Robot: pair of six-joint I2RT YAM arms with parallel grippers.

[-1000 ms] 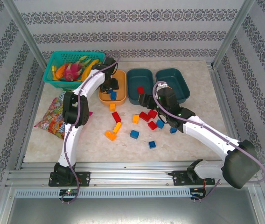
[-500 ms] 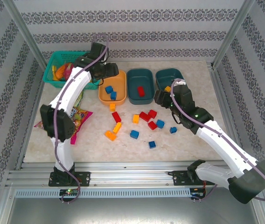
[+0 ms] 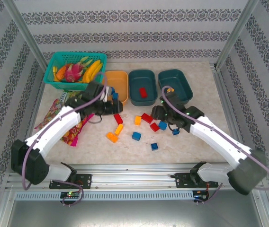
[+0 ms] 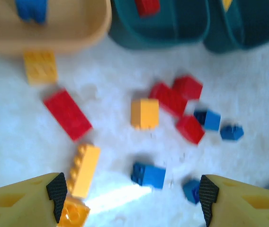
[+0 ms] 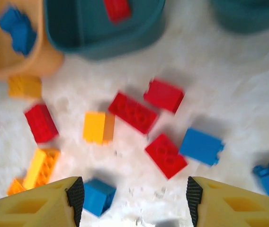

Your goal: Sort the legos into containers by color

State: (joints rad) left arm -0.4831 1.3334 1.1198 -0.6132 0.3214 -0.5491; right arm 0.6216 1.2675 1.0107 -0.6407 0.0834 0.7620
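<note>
Legos (image 3: 147, 117): scattered (blurry close up)
Left gripper (image 4: 130, 194): high above them, apart
Right gripper (image 5: 134, 194): high, apart
Colours: red, blue, yellow-orange

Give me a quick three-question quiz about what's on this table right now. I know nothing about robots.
1. True or false: the middle teal bin holds a red brick.
2. What colour is the lego in the orange bin? A red, B blue, C yellow.
3. Fill in: the left pincer is ___, with nothing between its fingers.

Key: 1 true. 2 B. 3 open.
</note>
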